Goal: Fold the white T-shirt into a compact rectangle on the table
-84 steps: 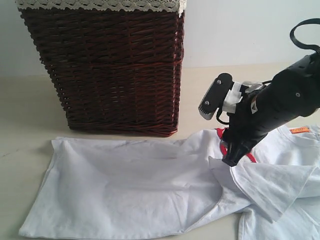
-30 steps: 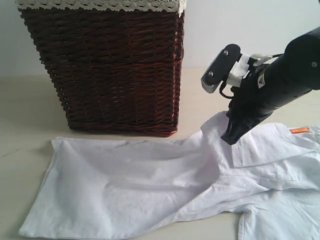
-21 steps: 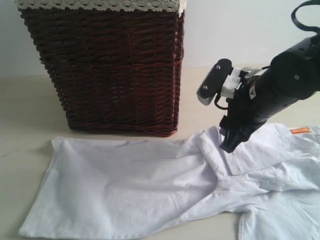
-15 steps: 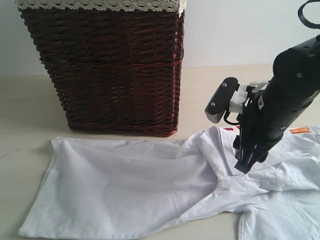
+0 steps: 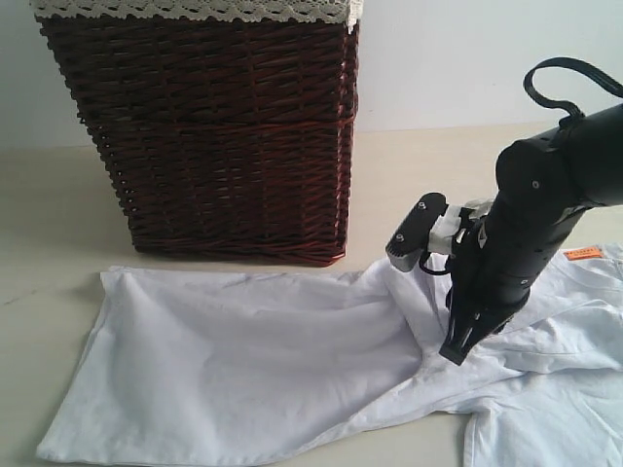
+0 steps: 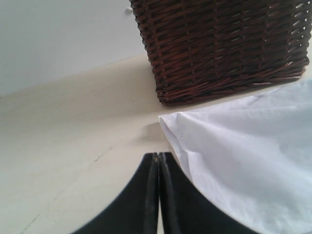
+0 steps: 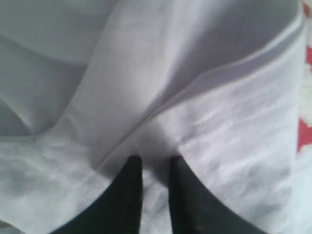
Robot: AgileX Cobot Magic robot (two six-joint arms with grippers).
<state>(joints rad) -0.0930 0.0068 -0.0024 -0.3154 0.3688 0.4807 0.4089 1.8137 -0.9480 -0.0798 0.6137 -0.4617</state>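
The white T-shirt (image 5: pixel 243 360) lies spread on the table (image 5: pixel 49 214), its body to the left and a folded-over flap under my right arm. My right gripper (image 5: pixel 453 355) points down onto a crease of the shirt (image 7: pixel 219 122). Its fingers (image 7: pixel 155 161) stand a narrow gap apart, and white cloth shows in the gap. A bit of red lettering (image 7: pixel 306 131) shows at the edge of the right wrist view. My left gripper (image 6: pixel 158 155) is shut and empty, hovering over bare table (image 6: pixel 73 146) just beside the shirt's corner (image 6: pixel 243 146). It does not appear in the exterior view.
A tall dark brown wicker basket (image 5: pixel 224 136) with cream lace trim stands right behind the shirt; its base also shows in the left wrist view (image 6: pixel 219 44). An orange neck label (image 5: pixel 582 253) sits at the right edge. A pale wall runs behind the table.
My right gripper carried a fold of the shirt up and leftward, let it go, then moved right and down onto the shirt. The flap now lies rumpled. The left gripper's fingers stay together.
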